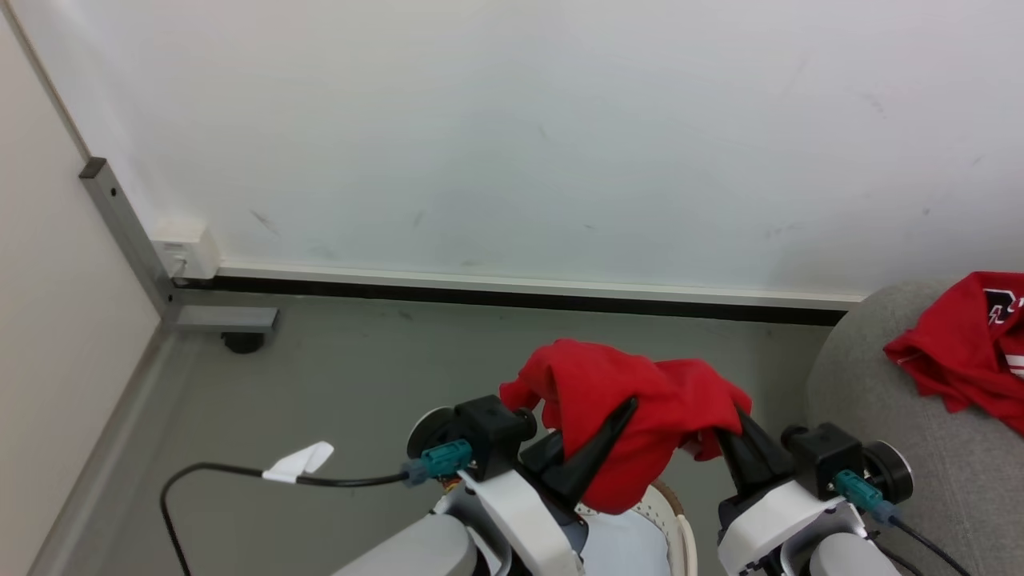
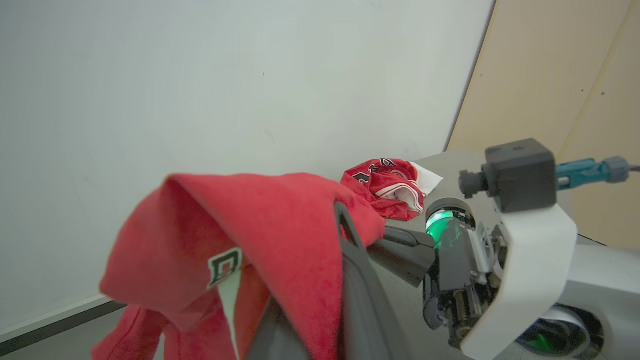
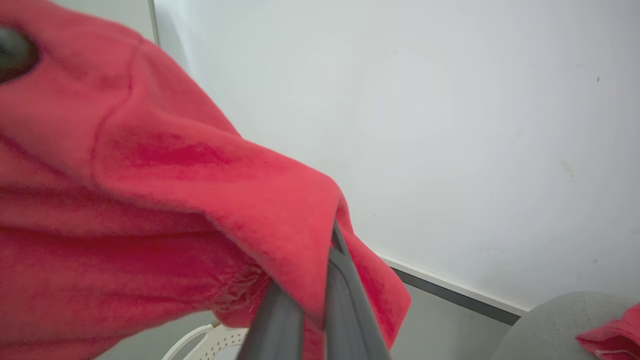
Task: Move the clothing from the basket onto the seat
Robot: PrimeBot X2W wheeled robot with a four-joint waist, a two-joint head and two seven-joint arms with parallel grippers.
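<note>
Both grippers are clamping the same garment (image 1: 664, 408): the left gripper (image 1: 616, 424) is pinching shut on its left part, and the right gripper (image 1: 740, 444) is pinching shut on its right edge. From the right wrist I am seeing a fold of red cloth squeezed between the two dark fingers (image 3: 350, 310). The garment is hanging in the air between the two grippers, draped over their fingers, with its lower end dangling just above the basket (image 1: 672, 520), which is sitting on the floor (image 1: 344, 400) between the two arms. From the left wrist I am reading a small white patch with dark lettering on the drooping cloth. A pale surface (image 1: 624, 548) is showing inside the basket. The other garment (image 1: 968, 352), red with white stripes and lettering, is lying crumpled on the seat (image 1: 880, 448) at my right, well apart from the held one. A black cable (image 1: 216, 472) with a white tag is hanging in the air on my left, and a white wall (image 1: 512, 136) is rising behind everything.
</note>
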